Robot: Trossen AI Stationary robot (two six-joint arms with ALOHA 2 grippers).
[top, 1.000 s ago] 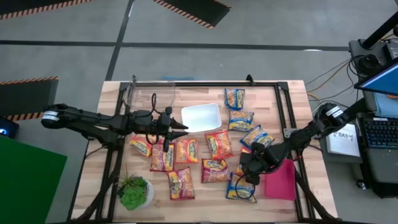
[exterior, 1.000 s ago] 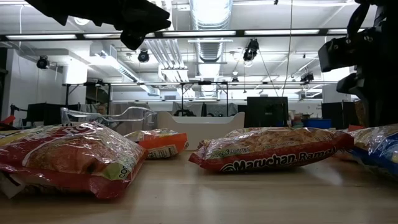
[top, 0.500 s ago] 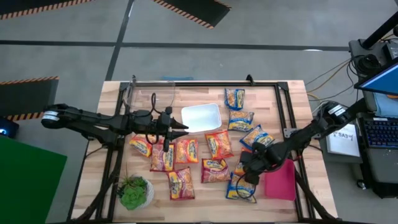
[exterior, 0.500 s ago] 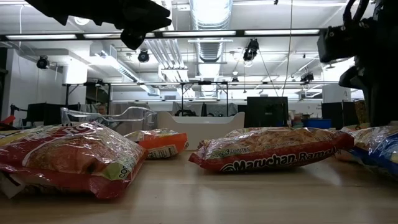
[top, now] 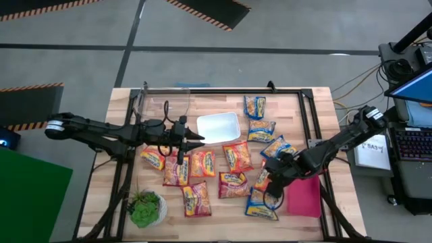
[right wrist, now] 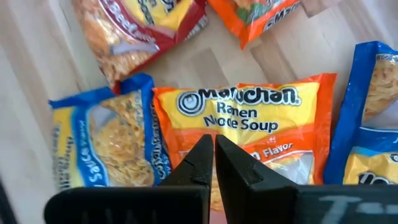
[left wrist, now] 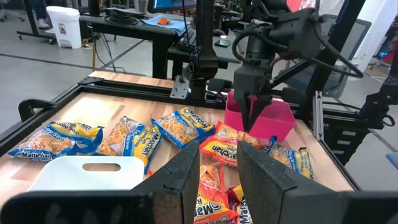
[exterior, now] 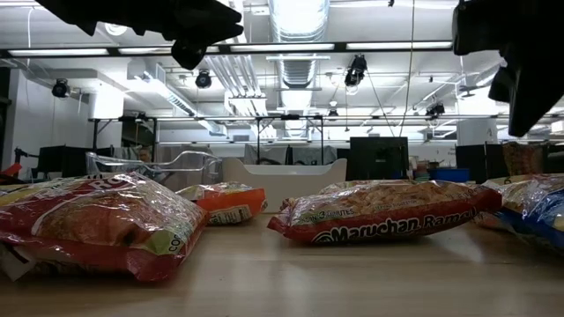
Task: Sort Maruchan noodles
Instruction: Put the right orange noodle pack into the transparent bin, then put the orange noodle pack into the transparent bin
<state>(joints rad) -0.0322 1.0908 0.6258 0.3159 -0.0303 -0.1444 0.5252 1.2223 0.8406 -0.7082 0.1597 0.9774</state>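
From above, about a dozen Maruchan noodles (top: 237,156) lie scattered on the wooden desk (top: 317,111) between a white bin (top: 219,127) and a pink bin (top: 305,194), while the left gripper (top: 200,140) hovers beside the white bin. In the left wrist view, its jaws stand slightly spread and hold nothing. In the right wrist view, the right gripper (right wrist: 212,149) hangs over an orange packet (right wrist: 249,121), jaws pressed together and empty.
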